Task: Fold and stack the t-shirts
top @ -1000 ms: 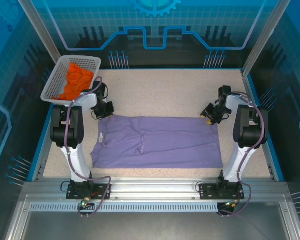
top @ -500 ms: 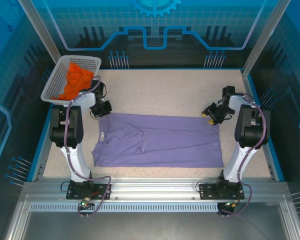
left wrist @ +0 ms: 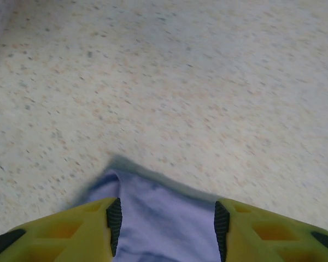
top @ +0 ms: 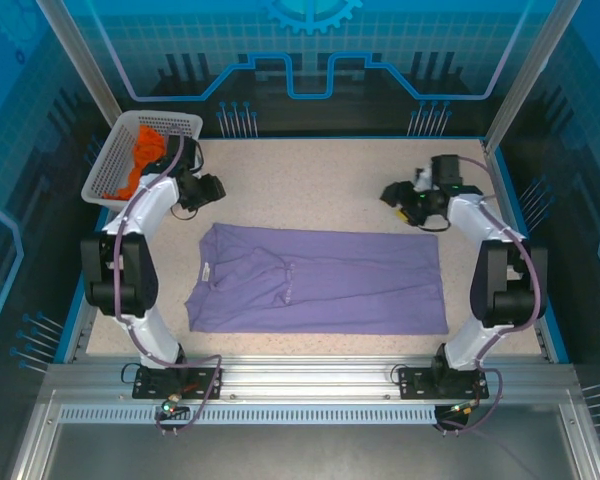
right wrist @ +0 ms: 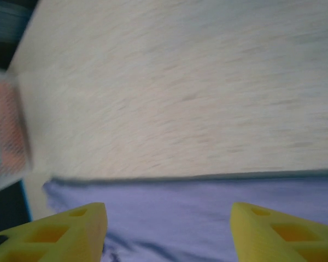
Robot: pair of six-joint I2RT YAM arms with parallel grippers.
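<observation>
Lavender t-shirt [top: 320, 280] flat on tabletop [top: 310, 180] — neck tag [top: 207, 267] unreadable; orange t-shirt [top: 145, 155] in basket [top: 105, 165]. Left fingers [left wrist: 76, 229], right fingers [right wrist: 273, 229] both apart — gripping nothing.

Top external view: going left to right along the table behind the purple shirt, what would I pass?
White basket, with the orange t-shirt inside it → left tool → right tool.
</observation>
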